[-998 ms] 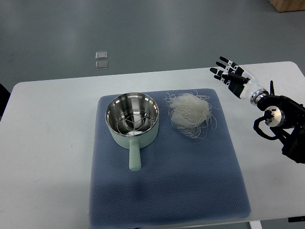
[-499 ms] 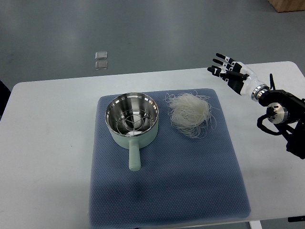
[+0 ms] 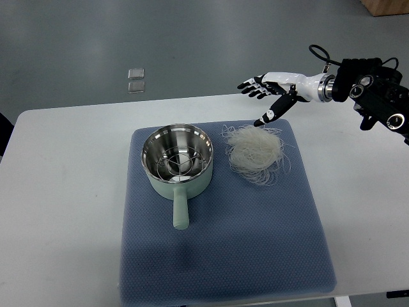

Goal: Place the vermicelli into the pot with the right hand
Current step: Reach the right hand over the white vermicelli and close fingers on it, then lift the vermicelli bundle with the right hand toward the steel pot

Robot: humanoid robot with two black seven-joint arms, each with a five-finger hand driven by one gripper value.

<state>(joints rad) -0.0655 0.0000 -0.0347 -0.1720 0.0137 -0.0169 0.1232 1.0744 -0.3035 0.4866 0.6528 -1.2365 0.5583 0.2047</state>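
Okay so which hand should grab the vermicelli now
Right. The right hand is open, poised by the far edge of the vermicelli, which lies on the mat beside the pot. No left arm is in view.

We are looking down on a white table [image 3: 64, 192] with rounded corners, which is filling most of the view; a blue-grey textured mat [image 3: 223, 256] is lying across its middle, reaching the near edge; beyond the far edge we are seeing a smooth grey floor [image 3: 192, 45], evenly lit and showing faint scuffs; two small clear square objects [image 3: 135, 80] are lying on that floor, one just behind the other; a brown box corner [image 3: 386, 6] is showing at the upper right; a dark shape [image 3: 5, 131] is intruding at the left edge, too little visible to identify.
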